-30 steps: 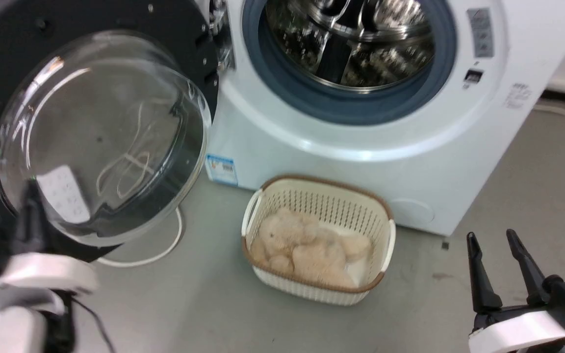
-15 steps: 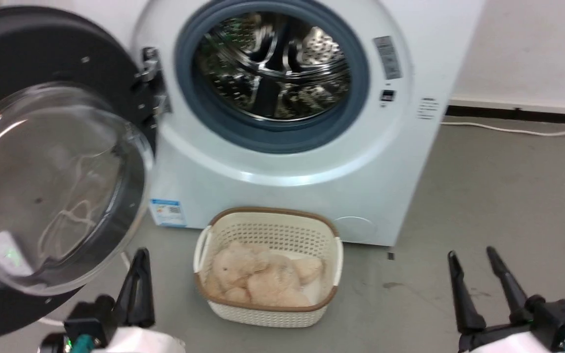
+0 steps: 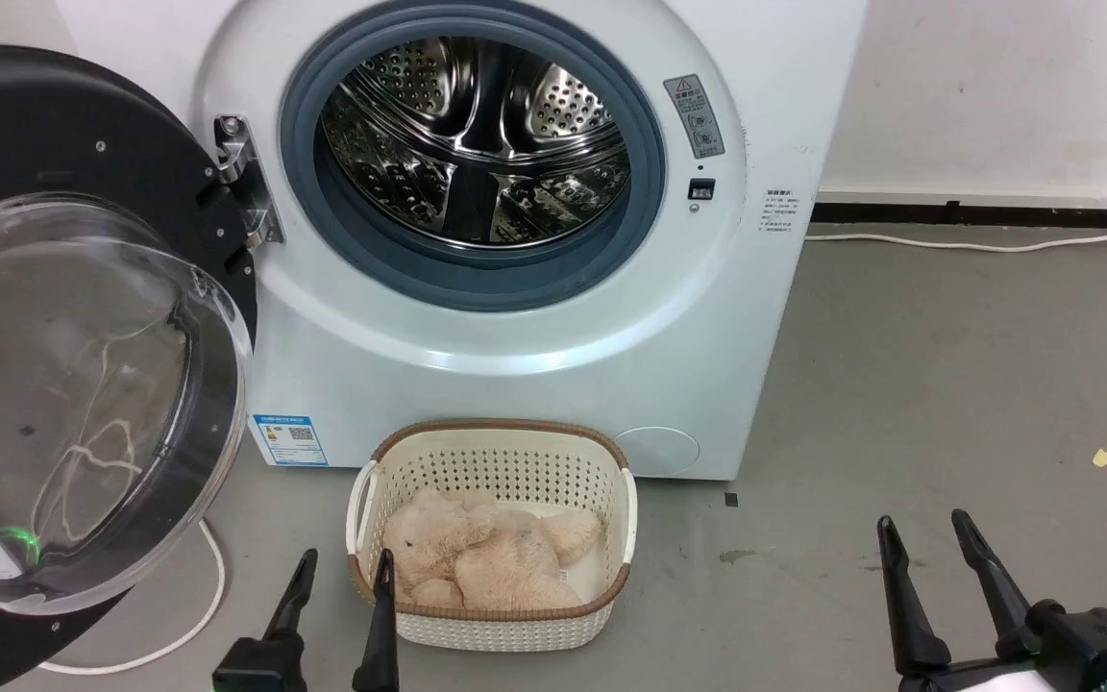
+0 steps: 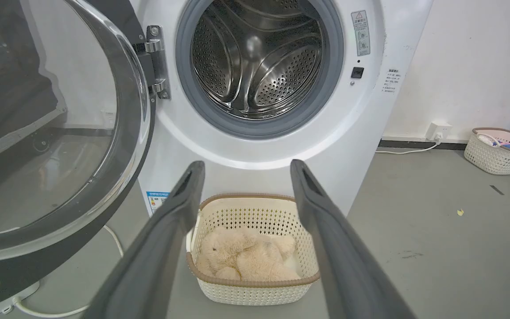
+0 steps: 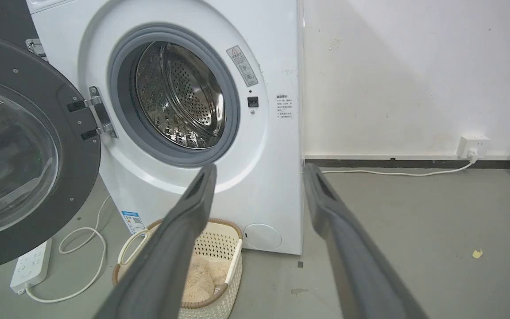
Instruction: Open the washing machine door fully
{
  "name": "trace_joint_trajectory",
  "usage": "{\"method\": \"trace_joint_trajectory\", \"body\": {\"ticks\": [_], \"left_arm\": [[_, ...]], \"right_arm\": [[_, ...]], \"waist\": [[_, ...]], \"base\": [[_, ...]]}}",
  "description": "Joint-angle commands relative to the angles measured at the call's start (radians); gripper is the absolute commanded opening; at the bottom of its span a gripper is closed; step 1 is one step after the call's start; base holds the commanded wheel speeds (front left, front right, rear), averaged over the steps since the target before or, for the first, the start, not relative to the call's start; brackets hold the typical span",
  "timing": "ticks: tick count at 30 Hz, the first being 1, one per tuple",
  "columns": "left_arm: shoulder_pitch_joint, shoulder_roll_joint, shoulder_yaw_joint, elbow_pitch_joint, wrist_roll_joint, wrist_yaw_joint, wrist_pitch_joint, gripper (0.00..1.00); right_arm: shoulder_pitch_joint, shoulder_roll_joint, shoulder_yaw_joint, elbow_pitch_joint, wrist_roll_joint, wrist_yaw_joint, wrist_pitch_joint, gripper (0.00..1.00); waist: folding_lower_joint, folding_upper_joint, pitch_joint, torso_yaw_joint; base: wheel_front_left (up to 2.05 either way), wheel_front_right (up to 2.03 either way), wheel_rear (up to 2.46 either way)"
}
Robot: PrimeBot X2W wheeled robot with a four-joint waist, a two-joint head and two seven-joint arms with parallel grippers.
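Note:
The white washing machine (image 3: 515, 365) stands ahead with its steel drum (image 3: 477, 144) exposed. The washing machine door (image 3: 54, 125), black with a bulging glass bowl (image 3: 83, 384), hangs swung out wide to the left on its metal hinge (image 3: 246, 183). My left gripper (image 3: 347, 557) is open and empty, low in front of the machine, to the right of the door and apart from it. My right gripper (image 3: 923, 521) is open and empty over bare floor at the lower right. The wrist views show the door (image 4: 60, 133) (image 5: 73, 146) beyond each open gripper (image 4: 247, 164) (image 5: 260, 167).
A cream basket (image 3: 496, 452) holding a beige plush toy (image 3: 486, 557) sits on the floor against the machine's front, just past my left fingertips. A white cable (image 3: 198, 615) and power strip (image 5: 31, 266) lie under the door. Another basket (image 4: 498, 153) stands by the far right wall.
The head camera has pulled back and turned, showing more of the machine. My left gripper has come away from the door's lower part and moved right, to beside the basket. The right gripper has barely moved.

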Motion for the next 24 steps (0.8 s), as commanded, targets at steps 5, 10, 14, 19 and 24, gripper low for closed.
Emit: {"method": "trace_joint_trajectory", "body": {"ticks": [5, 10, 14, 19, 24], "left_arm": [[0.009, -0.01, -0.002, 0.006, 0.02, 0.005, -0.005, 1.0], [0.006, -0.015, -0.006, 0.011, 0.029, 0.002, -0.005, 1.0], [0.004, -0.019, -0.004, 0.009, 0.036, 0.003, -0.005, 1.0], [0.002, -0.018, -0.004, 0.009, 0.03, -0.002, 0.001, 0.0], [-0.001, -0.023, 0.005, 0.007, 0.039, -0.008, 0.01, 0.0]], "right_arm": [[0.017, 0.003, 0.003, 0.009, 0.002, 0.001, -0.001, 1.0], [0.015, 0.003, 0.006, 0.016, 0.006, 0.001, 0.0, 1.0], [0.012, 0.003, 0.013, 0.021, 0.006, 0.001, 0.006, 1.0], [-0.001, 0.0, 0.014, 0.02, 0.0, 0.0, 0.01, 0.0], [-0.004, 0.0, 0.013, 0.018, -0.005, 0.0, 0.017, 0.0]], "waist": [[0.0, 0.0, -0.002, 0.001], [0.0, 0.0, -0.001, 0.004], [0.0, 0.0, 0.0, 0.005], [0.0001, 0.0, 0.001, 0.005], [0.0, 0.0, 0.003, 0.006]], "base": [[0.0, 0.0, 0.0], [0.0, 0.0, 0.0], [0.0, 0.0, 0.0], [0.0, 0.0, 0.0], [0.0, 0.0, 0.0]]}}
